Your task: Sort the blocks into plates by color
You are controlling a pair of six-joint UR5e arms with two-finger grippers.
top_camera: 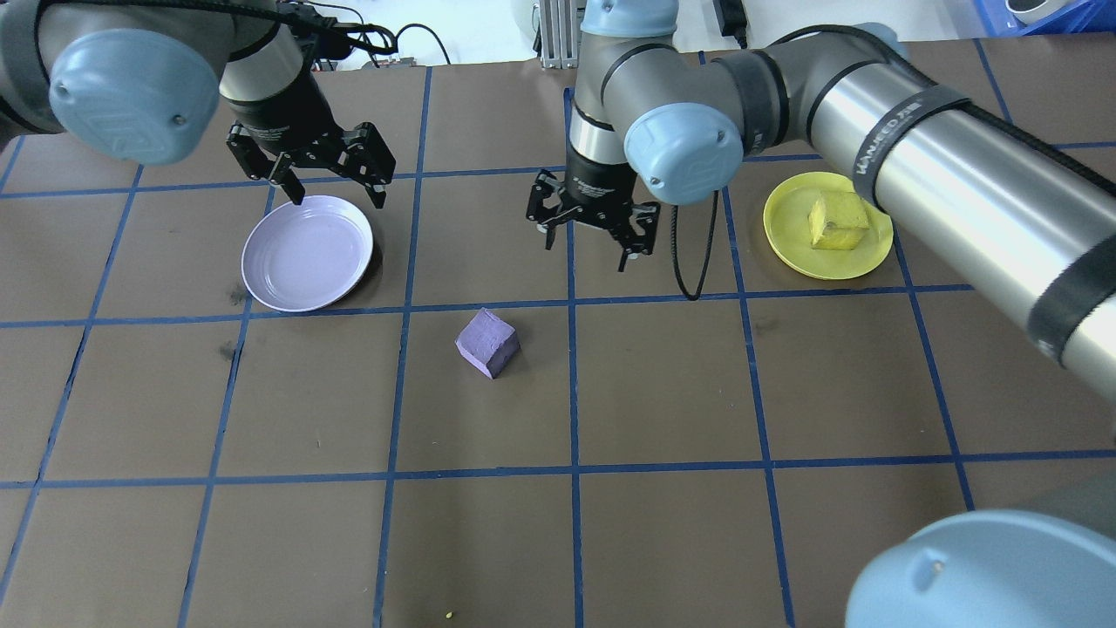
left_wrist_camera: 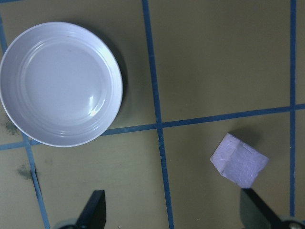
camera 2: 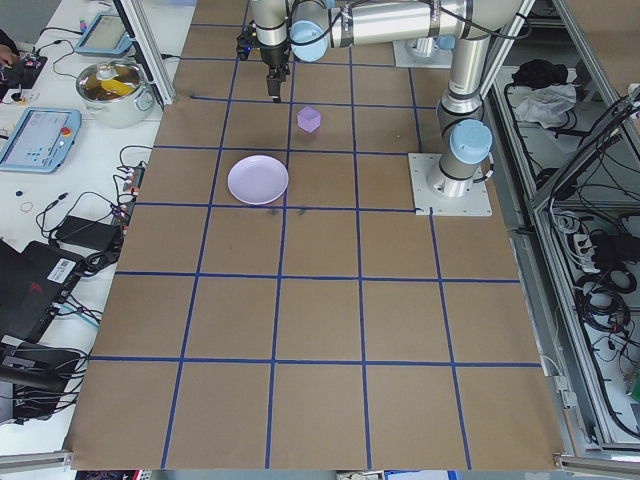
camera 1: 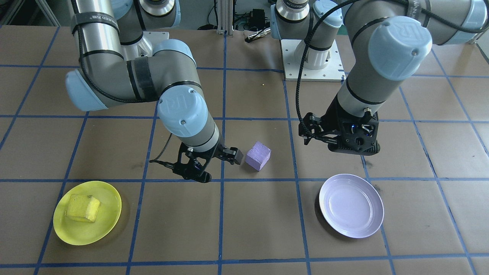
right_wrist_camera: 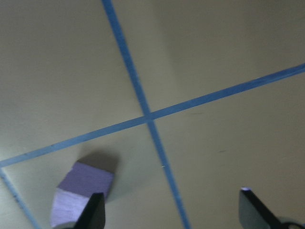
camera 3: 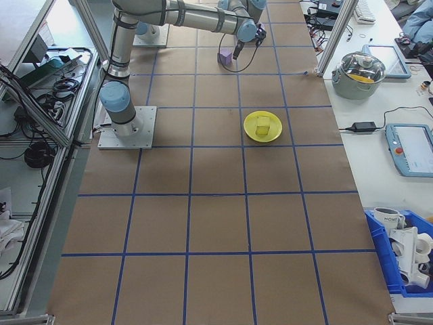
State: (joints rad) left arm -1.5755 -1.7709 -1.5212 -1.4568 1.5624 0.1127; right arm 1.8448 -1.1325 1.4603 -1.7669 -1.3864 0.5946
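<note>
The light purple block lies on the table near its middle, also seen as a purple block and a purple block. My right gripper hangs open and empty just beyond it; the purple block shows by one of its fingers. The yellow block rests in the yellow plate. My left gripper is open and empty over the table between the lavender plate and the purple block. In the front view they are the right gripper, left gripper, yellow plate and lavender plate.
Blue tape lines grid the brown table. The right arm's long link passes above the yellow plate. Beyond the table's far side stand a pot and a tablet.
</note>
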